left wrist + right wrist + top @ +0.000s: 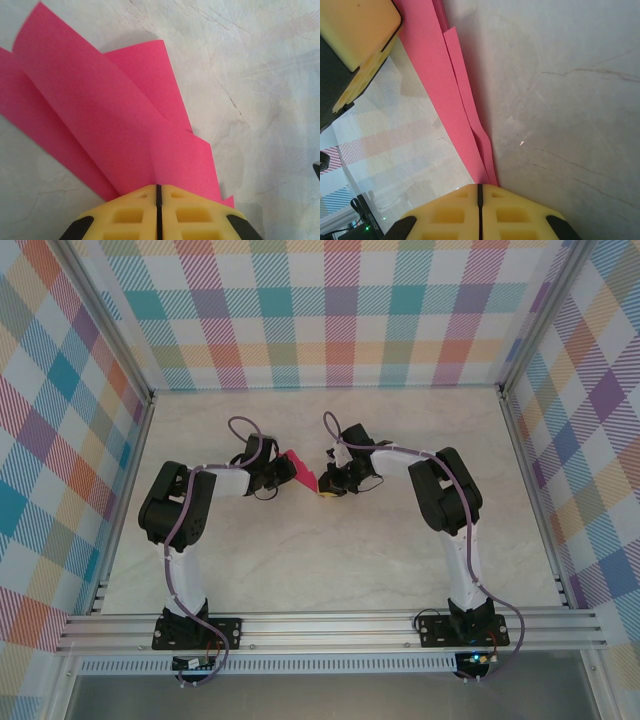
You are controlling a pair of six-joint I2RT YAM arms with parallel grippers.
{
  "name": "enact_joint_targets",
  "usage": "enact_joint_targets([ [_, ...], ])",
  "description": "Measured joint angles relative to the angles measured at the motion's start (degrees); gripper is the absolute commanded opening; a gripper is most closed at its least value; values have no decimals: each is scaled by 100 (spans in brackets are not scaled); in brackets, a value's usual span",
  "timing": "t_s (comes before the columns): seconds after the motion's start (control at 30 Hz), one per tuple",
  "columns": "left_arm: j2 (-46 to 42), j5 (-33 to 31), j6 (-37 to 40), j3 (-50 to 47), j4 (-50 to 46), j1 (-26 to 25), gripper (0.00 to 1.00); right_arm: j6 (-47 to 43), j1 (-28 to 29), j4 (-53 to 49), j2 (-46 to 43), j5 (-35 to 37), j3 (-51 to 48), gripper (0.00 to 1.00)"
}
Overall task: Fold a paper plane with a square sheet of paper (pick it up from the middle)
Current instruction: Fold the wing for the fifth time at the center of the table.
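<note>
The crimson-pink sheet of paper [300, 470] is folded into overlapping layers and hangs between the two grippers near the middle of the table, tilted on edge. My left gripper [278, 478] is shut on one end. In the left wrist view the paper [115, 125] fans out from the closed yellow jaws [159, 189] in stepped flaps. My right gripper [328, 483] is shut on the other end. There the paper [445, 90] runs away from the closed jaws [480, 187] as a narrow strip of stacked edges, towards the left gripper's yellow finger [360, 30].
The pale marbled table top [330, 550] lies below. Plaid walls [330, 310] with aluminium posts [520, 450] close it in at the back and sides. A frame rail [330, 625] carries both arm bases at the near edge. Purple cables loop over each wrist.
</note>
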Motion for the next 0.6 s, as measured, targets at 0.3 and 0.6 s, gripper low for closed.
enact_joint_targets([
  [0.3, 0, -299, -15, 116, -149, 160, 10, -2, 0, 0, 0, -2, 0, 7],
  [0.6, 0, -708, 20, 278, -387, 640, 12, 0, -13, -7, 0, -22, -7, 8],
])
